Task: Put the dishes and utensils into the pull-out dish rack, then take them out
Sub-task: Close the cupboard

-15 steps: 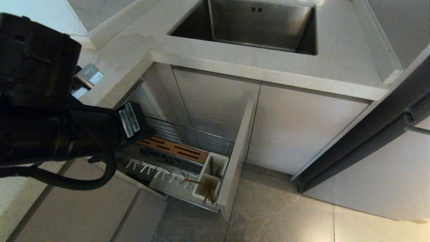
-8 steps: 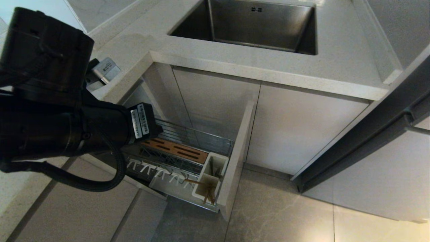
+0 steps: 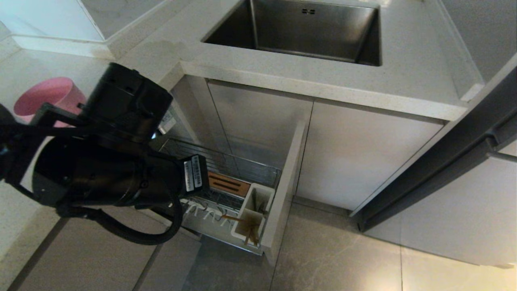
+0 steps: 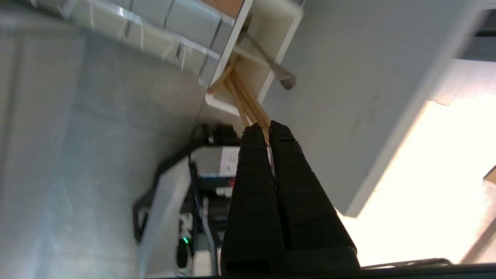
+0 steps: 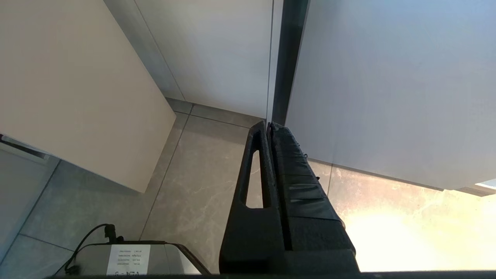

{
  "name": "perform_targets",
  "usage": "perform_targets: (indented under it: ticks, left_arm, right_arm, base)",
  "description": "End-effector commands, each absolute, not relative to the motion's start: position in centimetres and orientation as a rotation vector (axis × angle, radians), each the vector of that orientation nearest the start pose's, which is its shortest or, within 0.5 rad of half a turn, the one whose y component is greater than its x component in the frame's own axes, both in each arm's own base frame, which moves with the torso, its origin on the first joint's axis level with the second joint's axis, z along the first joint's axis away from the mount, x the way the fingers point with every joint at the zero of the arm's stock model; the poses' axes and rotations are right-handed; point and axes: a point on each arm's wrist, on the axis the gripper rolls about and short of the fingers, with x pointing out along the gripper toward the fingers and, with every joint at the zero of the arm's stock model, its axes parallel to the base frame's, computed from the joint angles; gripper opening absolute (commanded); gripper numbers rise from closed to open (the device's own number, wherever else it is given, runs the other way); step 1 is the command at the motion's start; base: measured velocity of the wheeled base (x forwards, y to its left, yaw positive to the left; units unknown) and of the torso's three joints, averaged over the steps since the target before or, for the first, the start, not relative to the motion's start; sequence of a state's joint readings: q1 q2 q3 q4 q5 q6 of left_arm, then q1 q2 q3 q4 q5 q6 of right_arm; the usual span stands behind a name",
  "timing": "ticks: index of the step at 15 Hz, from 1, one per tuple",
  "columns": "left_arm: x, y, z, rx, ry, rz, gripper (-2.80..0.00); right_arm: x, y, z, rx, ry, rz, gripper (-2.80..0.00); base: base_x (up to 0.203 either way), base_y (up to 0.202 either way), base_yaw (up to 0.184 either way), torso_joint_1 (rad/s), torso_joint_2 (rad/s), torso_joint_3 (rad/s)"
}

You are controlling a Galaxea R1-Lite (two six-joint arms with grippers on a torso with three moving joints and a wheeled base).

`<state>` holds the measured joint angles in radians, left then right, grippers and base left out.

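Head view: left arm hides the left part of the pull-out dish rack.

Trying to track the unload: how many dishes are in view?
1: the pink bowl on the countertop at the left. None shows in the pull-out dish rack, but the left arm may hide others.

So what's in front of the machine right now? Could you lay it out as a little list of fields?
Rack: chrome wire pull-out dish rack, pulled out below the counter
Utensil cup: white plastic cup holding thin light-wood chopsticks and a slim silver metal spoon
Bowl: small pink round bowl on the countertop, at left
Sink: steel sink, nothing seen in it
Left end effector: shut, tips close to the chopstick ends
Right end effector: shut, over the floor
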<state>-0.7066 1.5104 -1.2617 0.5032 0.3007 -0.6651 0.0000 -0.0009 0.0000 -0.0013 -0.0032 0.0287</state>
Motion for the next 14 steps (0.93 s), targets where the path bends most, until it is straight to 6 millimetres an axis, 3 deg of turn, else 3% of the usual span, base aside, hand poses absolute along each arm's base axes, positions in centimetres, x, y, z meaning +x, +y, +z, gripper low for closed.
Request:
perform_targets:
  ticks: [1,6,14]
  left_arm:
    - [20.7,-16.5,23.7,-0.265,0.823,-0.089,0.0]
    - [22.9,-17.2,21.4,-0.267,0.858,-0.032,0.0]
    - [22.9,-16.3,21.7,-0.181,0.93,-0.044,0.0]
  right_arm:
    - [-2.3,0.0,7.6,0.029,-0.003,-0.003,-2.8]
    - [-2.3,0.0,7.6,0.029,-0.003,-0.003,-2.8]
    - [-2.3,0.0,7.6,0.029,-0.003,-0.003,-2.8]
  base:
    - [0.0,0.0,0.0,0.0,0.0,0.0]
    - [0.0,0.0,0.0,0.0,0.0,0.0]
    - [0.0,0.0,0.0,0.0,0.0,0.0]
